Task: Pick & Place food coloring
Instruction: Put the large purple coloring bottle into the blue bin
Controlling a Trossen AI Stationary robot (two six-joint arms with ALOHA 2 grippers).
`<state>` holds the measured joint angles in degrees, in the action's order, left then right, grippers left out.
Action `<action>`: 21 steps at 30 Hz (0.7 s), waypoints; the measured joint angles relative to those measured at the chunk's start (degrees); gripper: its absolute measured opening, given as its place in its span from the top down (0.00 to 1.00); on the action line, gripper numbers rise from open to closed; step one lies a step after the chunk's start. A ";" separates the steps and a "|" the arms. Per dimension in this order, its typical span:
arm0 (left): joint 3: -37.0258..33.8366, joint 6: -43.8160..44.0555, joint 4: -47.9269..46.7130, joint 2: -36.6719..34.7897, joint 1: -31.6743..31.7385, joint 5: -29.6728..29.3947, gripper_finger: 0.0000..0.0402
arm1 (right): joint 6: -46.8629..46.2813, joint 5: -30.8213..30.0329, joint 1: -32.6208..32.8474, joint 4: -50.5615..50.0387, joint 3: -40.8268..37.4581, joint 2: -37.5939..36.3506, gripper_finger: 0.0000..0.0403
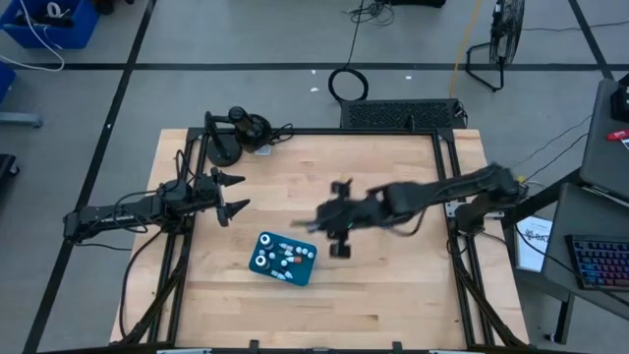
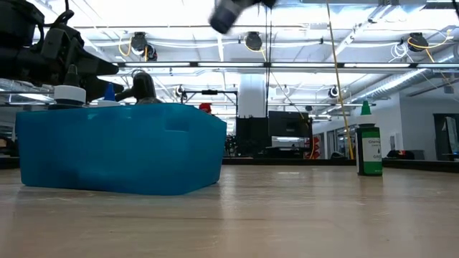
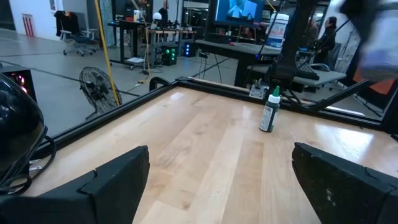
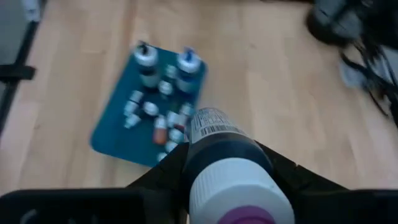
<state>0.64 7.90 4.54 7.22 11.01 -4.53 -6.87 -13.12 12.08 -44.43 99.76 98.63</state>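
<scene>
A teal tray lies on the wooden table near its middle. It holds two larger white-capped bottles and several tiny dropper bottles. My right gripper hovers high above the table, just right of the tray, shut on a dark food coloring bottle with a white cap and purple tip. A green food coloring bottle stands upright on its base on the table. My left gripper waits open at the table's left. My right gripper pinches the dark bottle's body between its two fingers, just beyond the white cap. The fingers slant down from the table's right side and lie along the bottle, whose cap end points back toward the wrist. The bottle is lifted clear of the table.
A black round device with cables sits at the table's far left corner. A black frame borders the table. Bare wood lies between the tray and the near edge and at the right of the table.
</scene>
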 joint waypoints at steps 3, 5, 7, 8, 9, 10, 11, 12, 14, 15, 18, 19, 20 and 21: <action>0.01 0.00 0.00 0.00 0.02 -0.03 0.03 | 0.30 -0.07 2.02 -5.95 10.40 8.89 0.70; 0.01 0.00 -0.02 0.00 0.02 -0.03 0.03 | 0.28 0.99 2.90 -10.52 17.01 15.05 0.70; 0.01 0.00 0.00 0.00 0.00 -0.02 0.03 | 0.09 3.95 3.43 -13.40 22.20 20.30 0.70; 0.01 0.00 -0.01 0.00 0.02 -0.03 0.03 | -0.03 5.04 3.68 -13.71 24.08 22.48 0.70; 0.01 0.00 -0.02 0.00 0.02 -0.03 0.03 | -0.10 5.92 4.02 -13.97 25.40 24.27 0.70; 0.01 0.01 0.00 0.00 -0.01 -0.03 0.03 | -0.12 6.48 4.42 -14.07 26.18 25.77 0.70; 0.01 0.00 0.00 0.00 0.02 -0.03 0.03 | -0.08 7.05 4.72 -13.95 26.50 27.12 0.70; 0.01 0.00 0.00 0.00 0.01 -0.05 0.03 | -0.19 7.40 4.96 -13.70 26.50 28.03 0.70; 0.01 0.01 0.00 0.00 -0.01 -0.03 0.03 | -1.49 7.47 5.22 -14.14 26.50 29.65 0.70; 0.01 0.00 -0.02 0.00 0.01 -0.04 0.03 | -2.45 7.42 5.28 -14.31 26.50 30.24 0.70; 0.01 0.00 0.00 0.00 0.00 -0.03 0.03 | -4.37 7.32 5.23 -14.15 26.50 31.25 0.70; 0.01 0.00 -0.01 0.00 0.02 -0.05 0.03 | -4.47 7.32 5.22 -14.05 26.50 31.56 0.70; 0.01 0.00 0.00 0.00 0.02 -0.04 0.03 | -4.49 7.34 5.22 -14.17 26.52 31.81 0.70; 0.01 0.02 -0.01 0.00 -0.01 -0.04 0.03 | -4.49 7.40 5.24 -14.57 26.52 31.96 0.70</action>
<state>0.64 7.92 4.53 7.22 11.00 -4.56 -11.35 -5.72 17.32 -59.00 126.28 130.59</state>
